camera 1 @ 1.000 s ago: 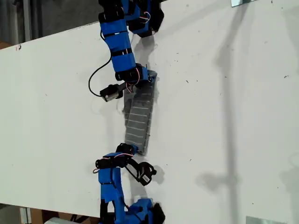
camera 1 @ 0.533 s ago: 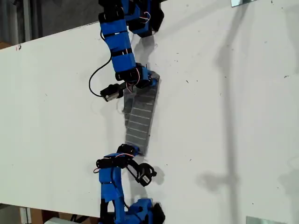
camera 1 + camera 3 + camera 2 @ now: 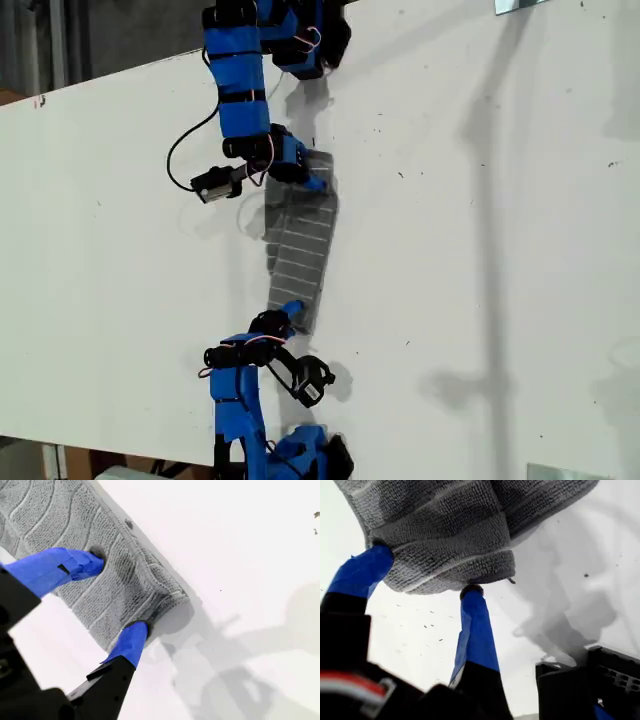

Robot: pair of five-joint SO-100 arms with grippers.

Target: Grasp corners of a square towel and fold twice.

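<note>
The towel (image 3: 300, 250) is a dark grey striped cloth lying as a long narrow folded strip on the white table (image 3: 480, 250). An arm reaches in from the exterior view's top, its gripper (image 3: 308, 175) over the strip's upper end. Another arm from the bottom has its gripper (image 3: 288, 312) at the lower end. The wrist views do not show which arm is which. My first gripper (image 3: 425, 569) is open, fingertips against a thick folded end of the towel (image 3: 450, 530). My second gripper (image 3: 119, 592) is open, straddling the towel (image 3: 65, 525) near one of the corners (image 3: 177, 597).
Metal brackets sit at the exterior view's top right (image 3: 520, 5) and bottom right (image 3: 560, 470). The table edge (image 3: 100, 80) runs diagonally along the exterior view's upper left. A black part (image 3: 605, 680) shows low in the first wrist view. Long shadows (image 3: 485, 200) cross the table.
The arm at the exterior view's top has swung up and toward that view's left, and the towel's upper end has shifted slightly with it. The lower arm barely moved.
</note>
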